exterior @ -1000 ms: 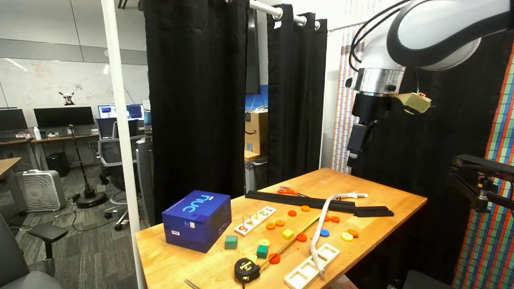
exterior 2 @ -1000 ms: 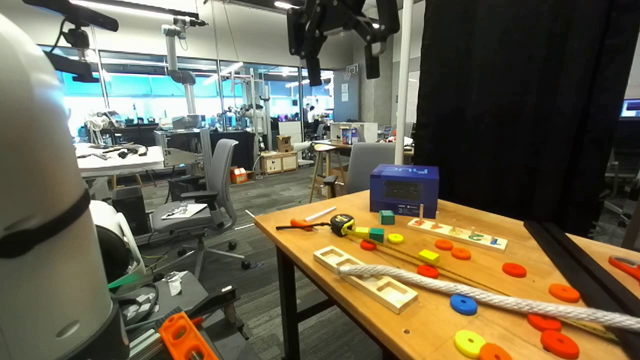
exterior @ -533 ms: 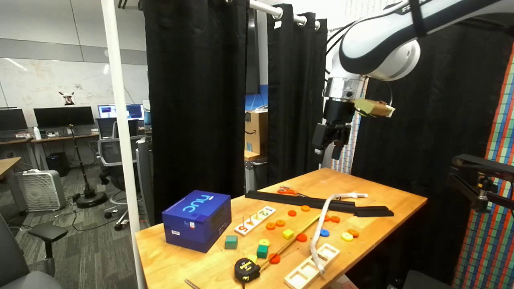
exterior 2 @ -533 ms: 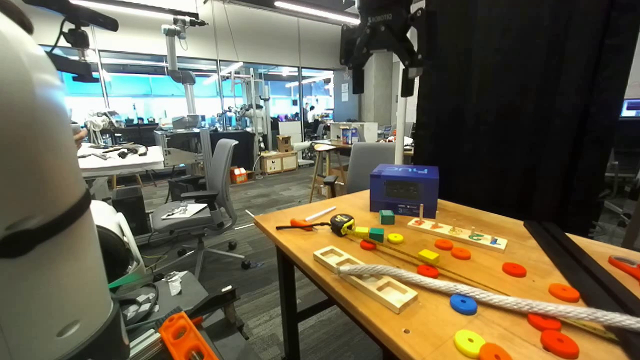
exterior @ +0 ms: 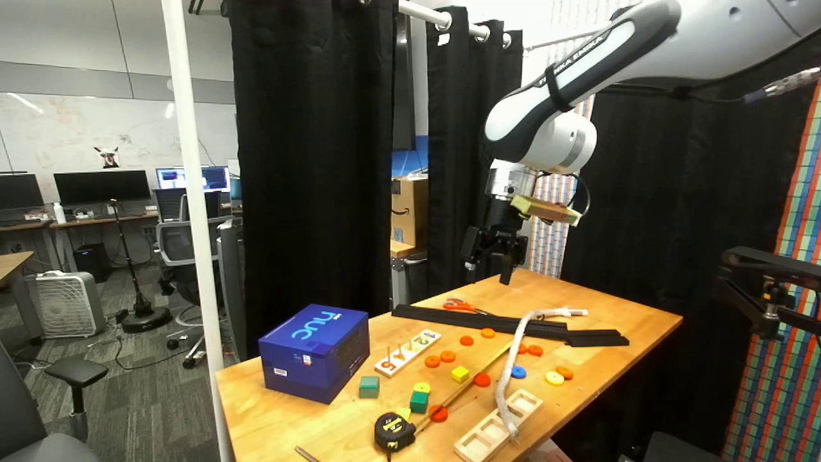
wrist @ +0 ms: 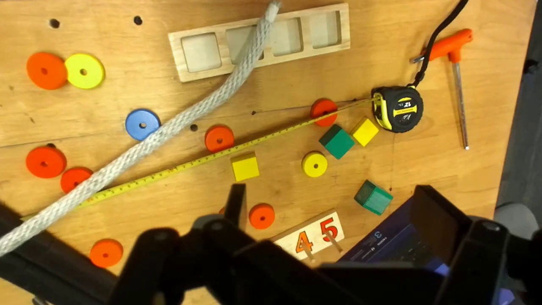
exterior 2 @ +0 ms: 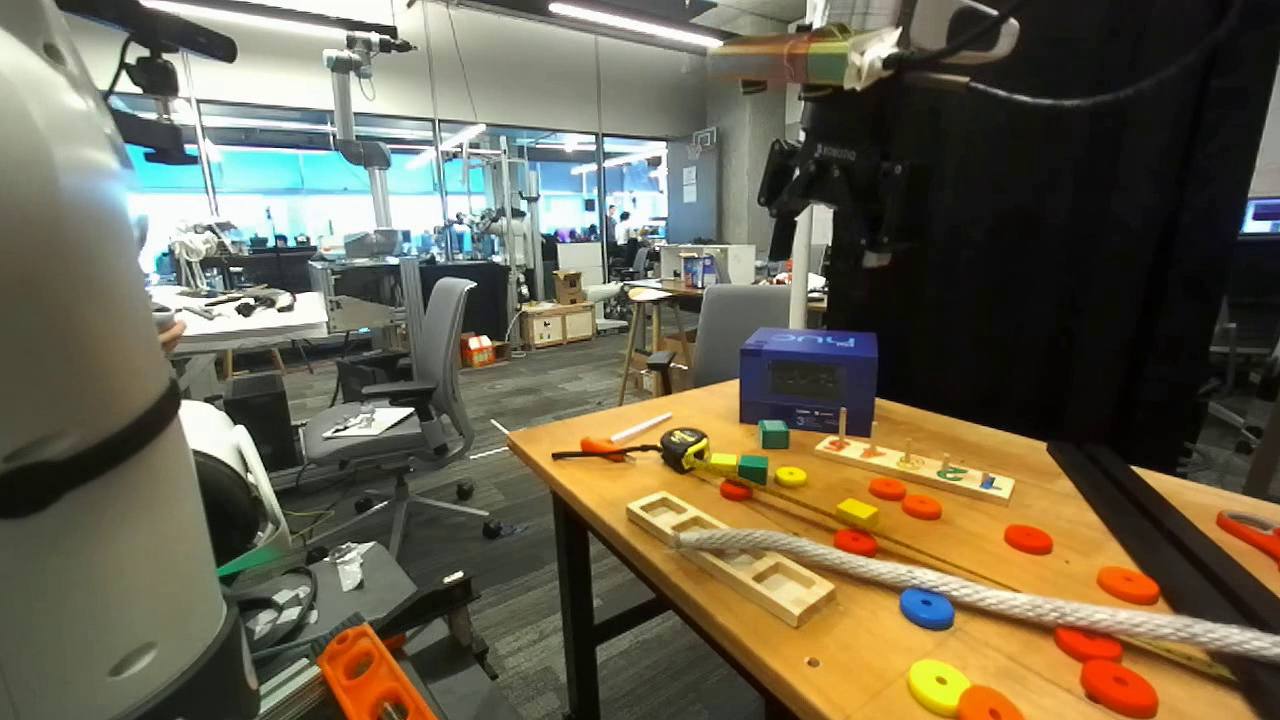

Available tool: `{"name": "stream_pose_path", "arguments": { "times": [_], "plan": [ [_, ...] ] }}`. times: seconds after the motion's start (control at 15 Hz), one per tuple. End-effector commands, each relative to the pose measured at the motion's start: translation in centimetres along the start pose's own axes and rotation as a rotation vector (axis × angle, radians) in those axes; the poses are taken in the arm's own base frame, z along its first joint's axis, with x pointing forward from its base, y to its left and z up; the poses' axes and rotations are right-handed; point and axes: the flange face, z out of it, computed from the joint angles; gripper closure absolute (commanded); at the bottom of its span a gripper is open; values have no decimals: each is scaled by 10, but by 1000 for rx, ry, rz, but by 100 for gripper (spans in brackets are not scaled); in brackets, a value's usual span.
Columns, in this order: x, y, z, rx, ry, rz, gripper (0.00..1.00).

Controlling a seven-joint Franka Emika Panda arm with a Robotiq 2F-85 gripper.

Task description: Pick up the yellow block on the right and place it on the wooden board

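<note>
1. In an exterior view: black two-fingered pincer [exterior: 489,277] is hanging above brown wooden table [exterior: 340,423], jaws standing spread.
2. In an exterior view: right-hand yellow rectangular block [exterior 2: 858,513] is lying on table.
3. In wrist view: same block is resting just beside yellow tape-measure blade [wrist: 169,172]; white braided rope [wrist: 185,120] is crossing pale wooden board [wrist: 306,36] with four square recesses.

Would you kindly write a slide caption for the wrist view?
Open gripper above the table, with pale rope across the wooden board and a yellow block beside the tape measure's blade.
</note>
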Motion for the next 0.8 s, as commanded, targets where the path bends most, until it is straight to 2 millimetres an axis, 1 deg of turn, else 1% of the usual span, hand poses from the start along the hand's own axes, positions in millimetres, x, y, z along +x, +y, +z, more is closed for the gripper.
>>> {"name": "stream_pose_path", "arguments": {
  "times": [0.0,0.33,0.53,0.73],
  "plan": [
    [35,13,24,25,-14,50,0],
    [65,28,69,-4,-63,93,0],
    [85,28,98,-24,-100,89,0],
    [103,26,132,-38,-133,77,0]
  ]
}}
